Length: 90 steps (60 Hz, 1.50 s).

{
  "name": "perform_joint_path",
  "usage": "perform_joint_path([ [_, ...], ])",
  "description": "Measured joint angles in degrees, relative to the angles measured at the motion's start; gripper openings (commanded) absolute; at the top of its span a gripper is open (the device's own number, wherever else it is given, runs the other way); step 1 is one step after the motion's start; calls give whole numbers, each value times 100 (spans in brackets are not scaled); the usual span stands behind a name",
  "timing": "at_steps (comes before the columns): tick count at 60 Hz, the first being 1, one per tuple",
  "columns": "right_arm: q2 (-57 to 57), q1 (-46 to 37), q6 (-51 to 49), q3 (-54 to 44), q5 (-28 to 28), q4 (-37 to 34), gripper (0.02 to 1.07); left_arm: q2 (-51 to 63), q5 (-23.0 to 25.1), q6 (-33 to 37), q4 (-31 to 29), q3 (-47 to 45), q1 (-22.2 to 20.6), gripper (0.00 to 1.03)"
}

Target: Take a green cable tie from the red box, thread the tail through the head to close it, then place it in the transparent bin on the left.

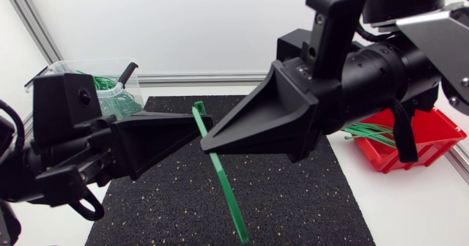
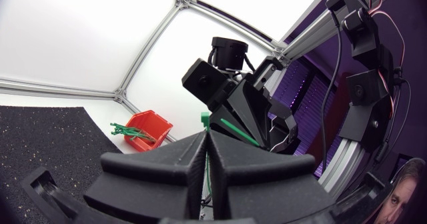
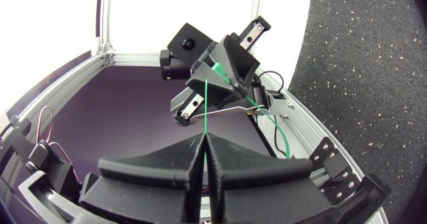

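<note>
Prob. robotics lab: alu frame (image 1: pixel 198 77), white panels (image 1: pixel 183 26), black mat (image 1: pixel 293 202).

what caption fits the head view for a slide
Left gripper and right gripper pinch one green cable tie above the black mat, between transparent bin and red box.

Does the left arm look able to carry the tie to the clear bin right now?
Probably not yet: the left gripper and the right gripper are both shut on the cable tie. The bin sits close behind the left arm, with nothing seen between.
</note>
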Motion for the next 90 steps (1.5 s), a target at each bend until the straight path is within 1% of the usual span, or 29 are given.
perform_joint_path([
  [58, 59, -149, 0, -13, 0, 7, 8, 0, -61, 0, -42, 0, 7, 4],
  [90, 59, -186, -2, -61, -2, 133, 8, -37, -63, 0, -107, 2, 7, 4],
])
